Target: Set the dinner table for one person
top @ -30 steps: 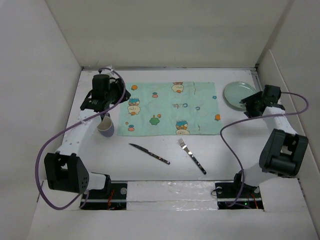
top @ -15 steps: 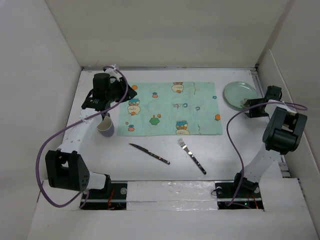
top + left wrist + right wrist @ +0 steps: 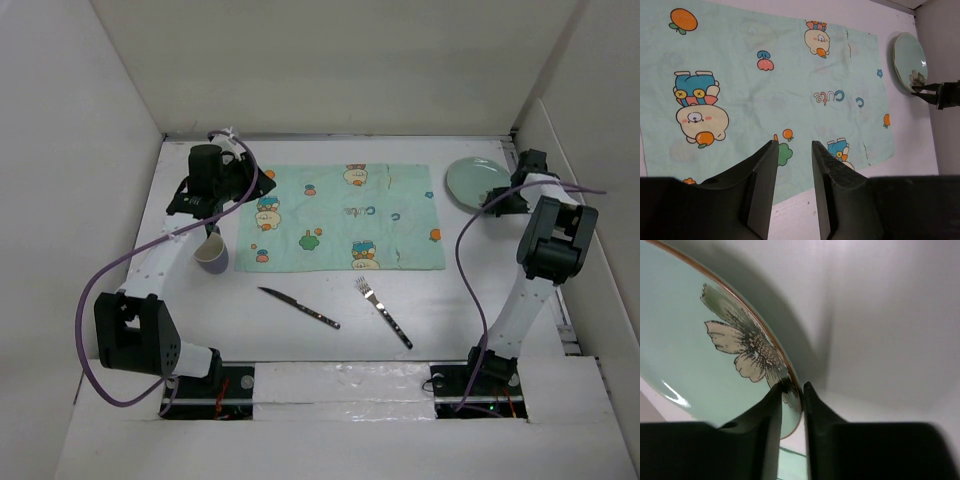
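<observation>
My right tool (image 3: 792,390) had swung in and pinched the plate (image 3: 690,340) rim. Left tool (image 3: 793,145) stayed slightly spread.

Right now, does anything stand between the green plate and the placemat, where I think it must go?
Nothing visible does. The right gripper pinches the plate at its rim; the table between plate and placemat is bare, and nothing lies on the placemat. Only the left gripper hangs above its left end.
</observation>
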You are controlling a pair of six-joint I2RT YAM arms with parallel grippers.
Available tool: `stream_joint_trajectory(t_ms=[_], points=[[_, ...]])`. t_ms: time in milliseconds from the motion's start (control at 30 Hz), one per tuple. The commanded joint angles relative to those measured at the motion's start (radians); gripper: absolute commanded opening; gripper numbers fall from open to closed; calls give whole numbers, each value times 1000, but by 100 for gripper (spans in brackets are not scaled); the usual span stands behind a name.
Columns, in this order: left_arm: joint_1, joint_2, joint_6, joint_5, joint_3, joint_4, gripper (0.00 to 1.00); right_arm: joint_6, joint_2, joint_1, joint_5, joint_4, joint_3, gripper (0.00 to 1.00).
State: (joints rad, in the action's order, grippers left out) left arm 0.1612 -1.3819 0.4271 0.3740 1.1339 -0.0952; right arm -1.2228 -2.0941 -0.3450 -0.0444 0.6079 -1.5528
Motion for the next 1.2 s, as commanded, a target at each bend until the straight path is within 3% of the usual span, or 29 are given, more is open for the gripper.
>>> stream_joint_trajectory(t_ms=[0,33,200,367,500,633,900,1067,1167], points=[[-5,17,3,2,21,58,30,-43,-34,9,-77,135,-79,13],[-5,20,-2,-1,21,51,30,-43,-29,9,-74,116,-72,0],[-5,20,-14,5,44,35,29,-3,106,0,-45,-63,115,0],[-5,-3,-17,48,98,14,28,115,310,0,37,-345,220,0],[-5,-11,-22,53,177,-15,27,201,463,0,187,-447,267,0],[67,-40,-57,6,320,-98,32,215,636,26,389,-578,379,0],[67,-8,-56,-6,405,-153,40,217,678,224,607,-675,474,0],[67,56,-129,-101,391,-262,44,243,591,452,581,-686,435,0],[67,139,-148,-190,340,-294,44,233,508,515,564,-717,405,0]])
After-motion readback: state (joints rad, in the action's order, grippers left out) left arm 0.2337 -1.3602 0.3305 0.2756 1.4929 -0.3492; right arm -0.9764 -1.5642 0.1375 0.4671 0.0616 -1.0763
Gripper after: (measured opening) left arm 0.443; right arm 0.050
